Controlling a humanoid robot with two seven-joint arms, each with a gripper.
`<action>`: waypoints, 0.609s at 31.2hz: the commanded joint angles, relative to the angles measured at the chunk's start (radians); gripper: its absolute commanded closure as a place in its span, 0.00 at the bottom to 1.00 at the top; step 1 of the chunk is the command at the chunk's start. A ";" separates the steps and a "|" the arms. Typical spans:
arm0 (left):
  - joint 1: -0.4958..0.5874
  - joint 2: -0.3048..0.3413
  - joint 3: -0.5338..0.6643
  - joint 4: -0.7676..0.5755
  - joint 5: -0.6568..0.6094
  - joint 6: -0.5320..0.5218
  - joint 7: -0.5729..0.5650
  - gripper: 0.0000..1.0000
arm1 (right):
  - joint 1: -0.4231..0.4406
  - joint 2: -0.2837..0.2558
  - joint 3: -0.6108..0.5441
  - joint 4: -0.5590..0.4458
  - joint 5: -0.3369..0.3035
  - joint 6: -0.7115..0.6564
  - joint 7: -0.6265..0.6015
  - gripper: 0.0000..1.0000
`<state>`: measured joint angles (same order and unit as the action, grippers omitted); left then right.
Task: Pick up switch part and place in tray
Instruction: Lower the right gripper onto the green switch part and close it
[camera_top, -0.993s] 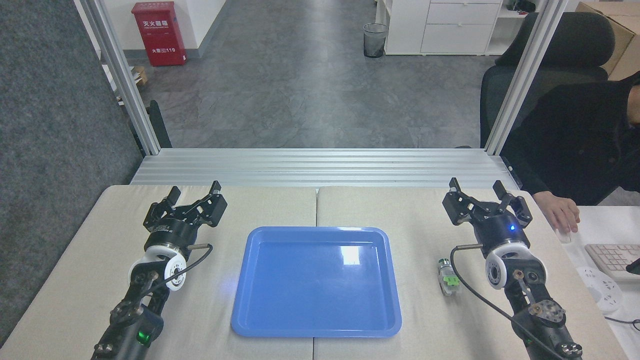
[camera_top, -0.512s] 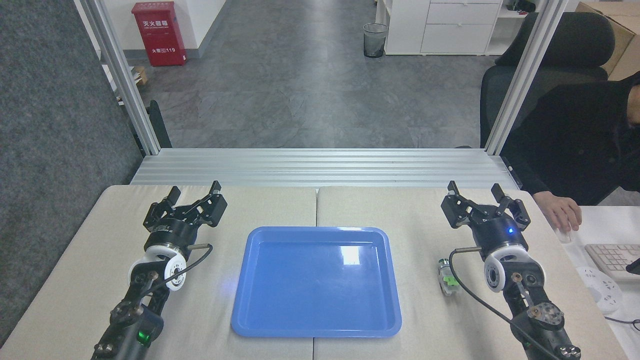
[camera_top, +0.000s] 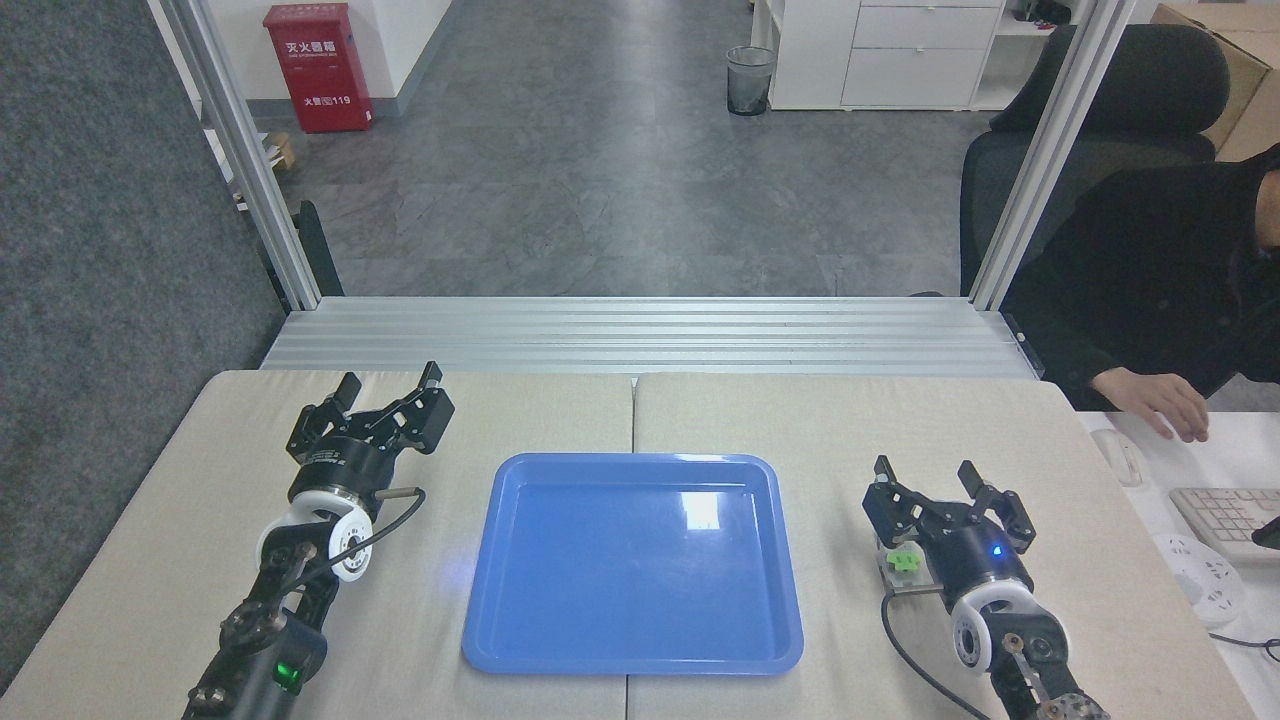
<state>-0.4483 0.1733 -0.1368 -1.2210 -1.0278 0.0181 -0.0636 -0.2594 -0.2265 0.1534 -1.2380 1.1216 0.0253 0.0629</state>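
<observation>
The switch part (camera_top: 900, 566) lies on the beige table to the right of the blue tray (camera_top: 632, 565); only its green block and whitish base show, the rest is hidden behind my right gripper. My right gripper (camera_top: 926, 480) is open, its fingers pointing away from me just beyond the switch, the gripper body right beside and partly over it. Nothing sits between its fingers. My left gripper (camera_top: 390, 383) is open and holds nothing, resting at the far left of the table, left of the tray's far corner. The tray holds nothing.
A person in a dark sleeve sits at the right with a hand (camera_top: 1155, 400) near a mouse (camera_top: 1120, 457) and a keyboard (camera_top: 1225, 518) on a white desk. Aluminium rails (camera_top: 640, 335) run along the table's far edge.
My right arm has pulled back toward me, bringing its open gripper from the far right of the table down beside the switch part. The person's hand moved right. My left arm stayed put.
</observation>
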 joint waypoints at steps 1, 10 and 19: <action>0.000 0.000 0.000 0.000 0.000 0.000 0.001 0.00 | 0.091 0.018 0.008 -0.015 0.004 0.001 -0.005 0.00; 0.000 0.000 -0.001 0.000 0.000 0.000 0.001 0.00 | 0.088 0.018 0.011 0.089 0.009 0.010 -0.005 0.00; -0.001 0.000 0.000 0.000 0.000 0.000 0.001 0.00 | 0.071 0.009 0.069 0.140 0.014 0.008 -0.005 0.00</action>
<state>-0.4483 0.1733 -0.1369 -1.2210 -1.0278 0.0181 -0.0636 -0.1859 -0.2161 0.1675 -1.1828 1.1312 0.0355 0.0588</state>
